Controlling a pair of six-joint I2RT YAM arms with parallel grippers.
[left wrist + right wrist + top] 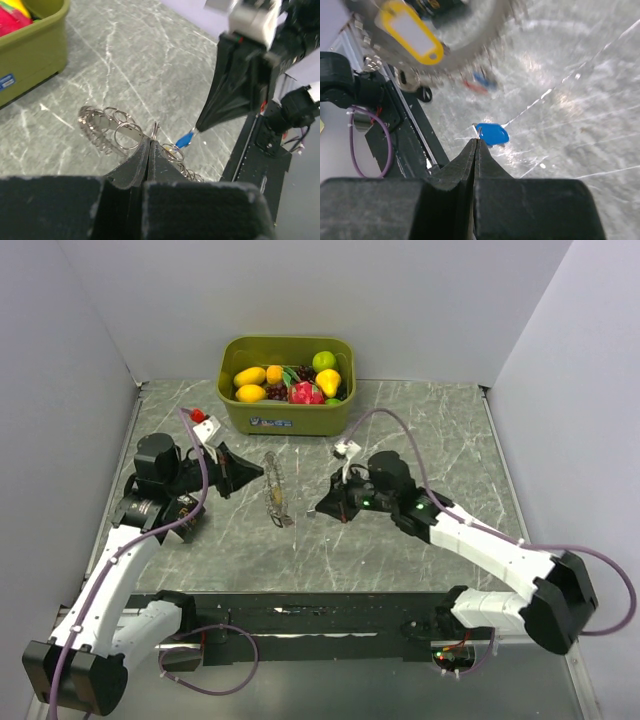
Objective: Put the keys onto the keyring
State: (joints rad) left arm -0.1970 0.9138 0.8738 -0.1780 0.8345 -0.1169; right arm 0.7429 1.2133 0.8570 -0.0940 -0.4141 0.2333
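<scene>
My left gripper (151,141) is closed on one loop of the keyring (107,127), mid-table. My right gripper (476,142) pinches the blue key (492,134) just right of it; I should steady the loop and thread slowly.

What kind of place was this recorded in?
Most likely a robotics lab test cell, not a home or shop: plain panel walls box in a marble-patterned tabletop, a left arm and a right arm are bolted at its near edge, and a green bin of toy fruit sits at the back.
</scene>
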